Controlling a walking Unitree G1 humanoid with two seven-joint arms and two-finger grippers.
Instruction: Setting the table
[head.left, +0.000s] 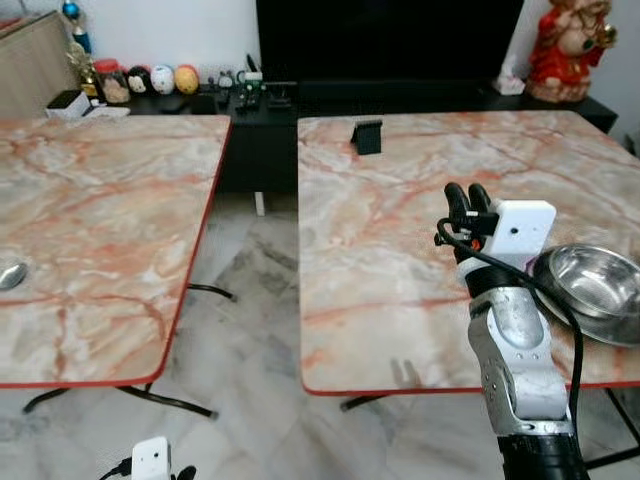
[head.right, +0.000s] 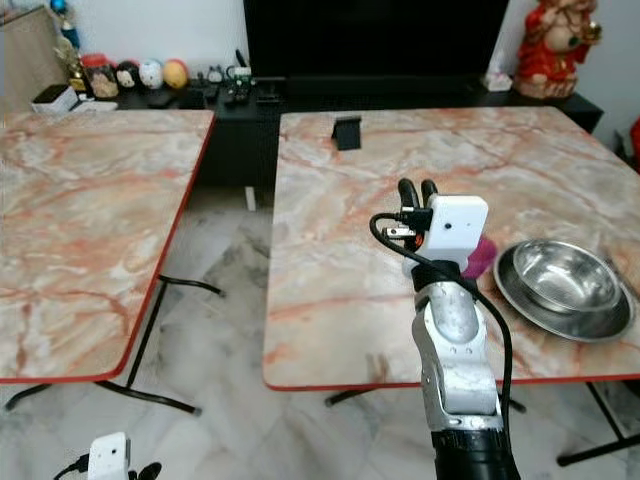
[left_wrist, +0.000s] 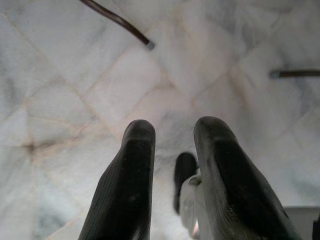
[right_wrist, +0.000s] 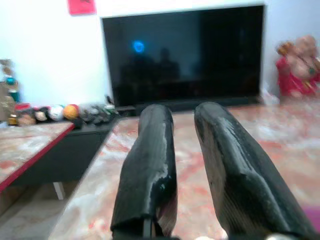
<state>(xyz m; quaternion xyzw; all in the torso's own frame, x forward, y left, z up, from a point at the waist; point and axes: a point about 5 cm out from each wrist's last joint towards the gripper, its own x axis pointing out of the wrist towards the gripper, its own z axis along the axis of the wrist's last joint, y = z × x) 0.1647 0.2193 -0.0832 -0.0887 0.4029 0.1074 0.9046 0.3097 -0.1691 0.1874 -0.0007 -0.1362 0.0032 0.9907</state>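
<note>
Steel bowl (head.left: 592, 285) beside right tool (head.left: 468, 196).

Two marble-topped tables stand side by side, the left table (head.left: 100, 230) and the right table (head.left: 400, 260). One steel bowl (head.left: 592, 285) sits on one steel plate (head.right: 520, 300) on the right table, along with one small black stand (head.left: 367, 136) and one pink thing (head.right: 482, 256) just beside the plate; one small metal piece (head.left: 10, 275) lies on the left table. Behind are one dark TV (right_wrist: 185, 55), one red figurine (head.left: 570, 45), and three egg-shaped ornaments (head.left: 163, 79) in a row.
</note>
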